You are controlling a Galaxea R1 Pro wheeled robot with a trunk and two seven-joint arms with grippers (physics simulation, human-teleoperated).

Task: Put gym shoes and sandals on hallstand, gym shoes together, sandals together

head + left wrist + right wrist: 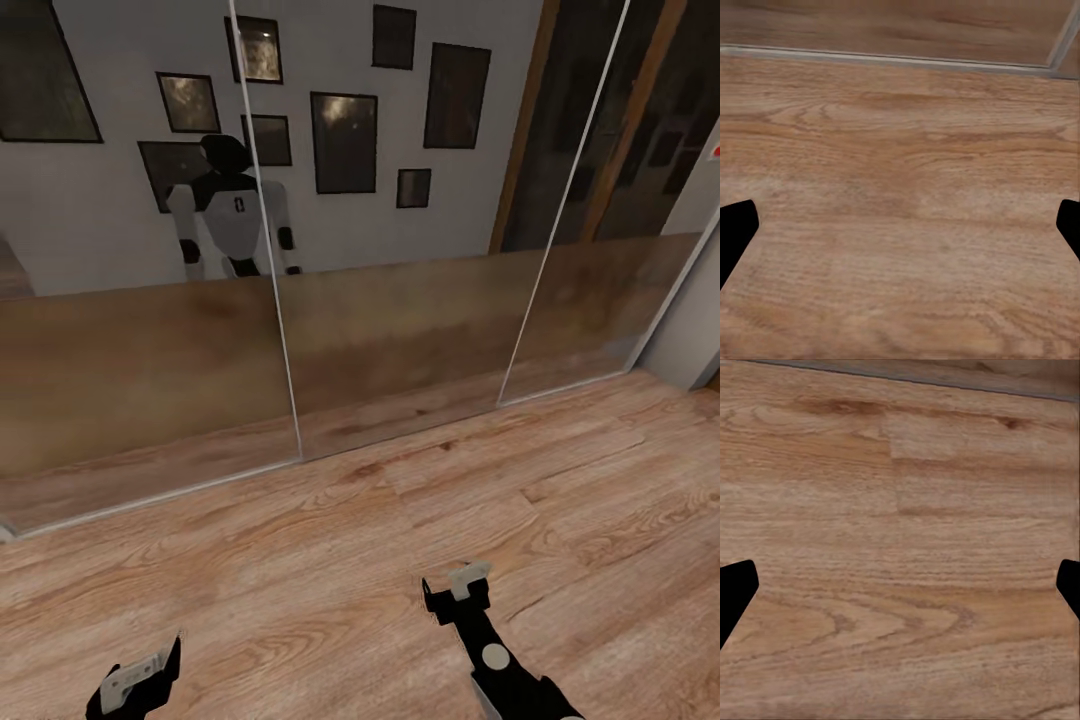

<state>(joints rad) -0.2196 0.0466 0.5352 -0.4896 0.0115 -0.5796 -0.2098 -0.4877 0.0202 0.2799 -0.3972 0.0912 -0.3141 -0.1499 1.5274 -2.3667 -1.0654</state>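
Of the task's things, the corridor floor (pixel 400 560) is what shows: light brown wood-grain planks running up to a mirrored sliding wardrobe door (pixel 400 330), whose metal bottom rail (pixel 150 495) meets the planks. No gym shoe, sandal or hallstand lies on the stretch of floor in front of that door, so my reading is that the robot is in transit and none of the 4 pieces of footwear has been dealt with from here. The left gripper (pixel 135 680) hangs low over the floor, on the near side of the door rail, and the right gripper (pixel 458 590) sits a little closer to the door; both point down and forward at bare planks, a carry-nothing travelling pose that keeps the arms tucked and clear of the glass. In the left wrist view the left gripper (pixel 900 225) has its 2 dark fingers (pixel 735 232) spread wide apart with only floor between them, and the right wrist view shows the right gripper (pixel 900 585) the same, fingers (pixel 735 592) released and empty. The door reflects the robot (pixel 230 215) and a wall of dark framed pictures (pixel 343 142), which suggests the base faces the mirror squarely and will need to turn to find the footwear and the rack.
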